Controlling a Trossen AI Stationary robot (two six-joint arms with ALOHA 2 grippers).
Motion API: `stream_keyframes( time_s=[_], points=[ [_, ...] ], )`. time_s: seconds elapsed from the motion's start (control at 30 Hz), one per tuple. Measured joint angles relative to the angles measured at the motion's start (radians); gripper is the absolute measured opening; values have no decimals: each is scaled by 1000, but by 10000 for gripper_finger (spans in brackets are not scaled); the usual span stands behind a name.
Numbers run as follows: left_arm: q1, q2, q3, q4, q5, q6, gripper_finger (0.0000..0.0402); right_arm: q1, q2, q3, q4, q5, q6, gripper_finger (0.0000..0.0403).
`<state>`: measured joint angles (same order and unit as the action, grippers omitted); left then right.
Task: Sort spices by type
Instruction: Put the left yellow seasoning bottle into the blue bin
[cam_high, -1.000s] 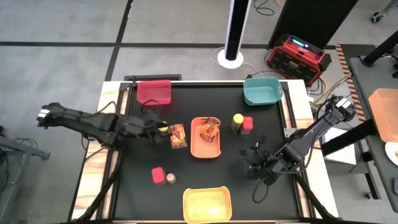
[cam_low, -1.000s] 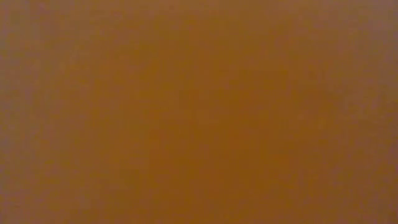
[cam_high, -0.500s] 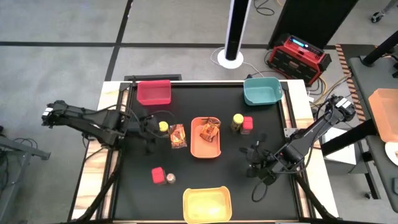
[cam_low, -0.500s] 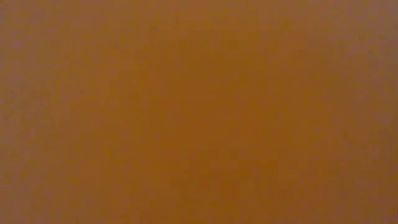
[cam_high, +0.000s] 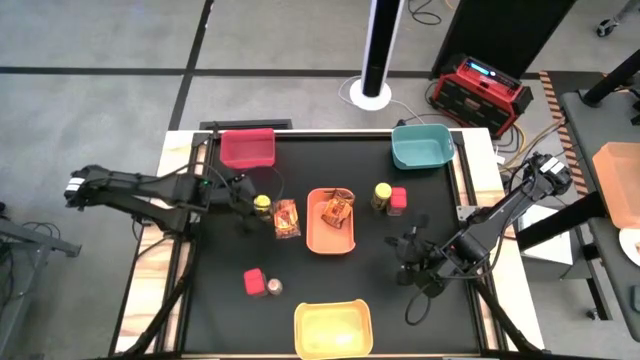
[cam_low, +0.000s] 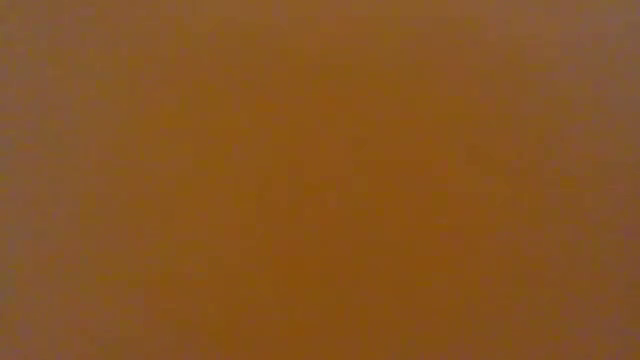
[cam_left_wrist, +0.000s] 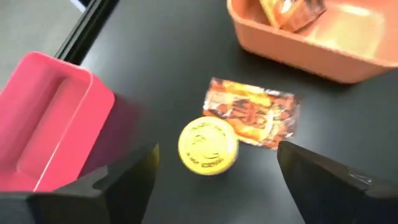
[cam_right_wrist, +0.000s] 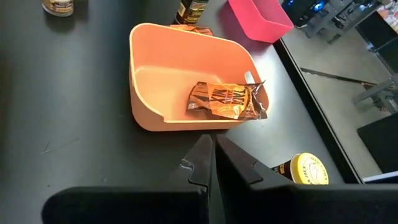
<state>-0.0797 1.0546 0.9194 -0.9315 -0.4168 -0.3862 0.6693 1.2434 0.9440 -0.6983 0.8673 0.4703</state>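
Observation:
A yellow-lidded jar (cam_high: 262, 205) stands upright on the black table, next to a flat printed packet (cam_high: 287, 220). My left gripper (cam_high: 242, 206) is open just left of the jar. In the left wrist view the jar (cam_left_wrist: 208, 145) sits apart from both fingers. A second packet (cam_right_wrist: 227, 99) lies in the orange bin (cam_high: 314, 238). Another yellow-lidded jar (cam_high: 382, 194) touches a red cube box (cam_high: 399, 201). A second red cube box (cam_high: 254, 282) stands by a silver-lidded jar (cam_high: 273, 287). My right gripper (cam_high: 404, 262) is shut and holds nothing, right of the orange bin.
A red bin (cam_high: 247, 148) stands at the far left, a teal bin (cam_high: 421, 146) at the far right and a yellow bin (cam_high: 332, 328) at the near edge. The low view shows only a flat orange-brown surface. Bare black table lies between the right gripper and the yellow bin.
My left gripper has drawn back a little toward the table's left edge, away from the yellow-lidded jar. The jar, partly covered by the fingers before, now stands clear of them.

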Motion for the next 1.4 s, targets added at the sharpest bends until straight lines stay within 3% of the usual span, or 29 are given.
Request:
stream_keyframes(
  time_s=[0.2, 0.77, 1.4],
  points=[
    [49, 0, -76, 141, 72, 124, 332, 0, 0, 0, 0, -1, -10, 12],
    [165, 2, -238, 303, 167, 213, 333, 0, -24, 0, 0, -2, -12, 12],
    [176, 6, -325, 438, 163, 243, 308, -16, -24, 0, 0, -2, -13, 12]
  ],
)
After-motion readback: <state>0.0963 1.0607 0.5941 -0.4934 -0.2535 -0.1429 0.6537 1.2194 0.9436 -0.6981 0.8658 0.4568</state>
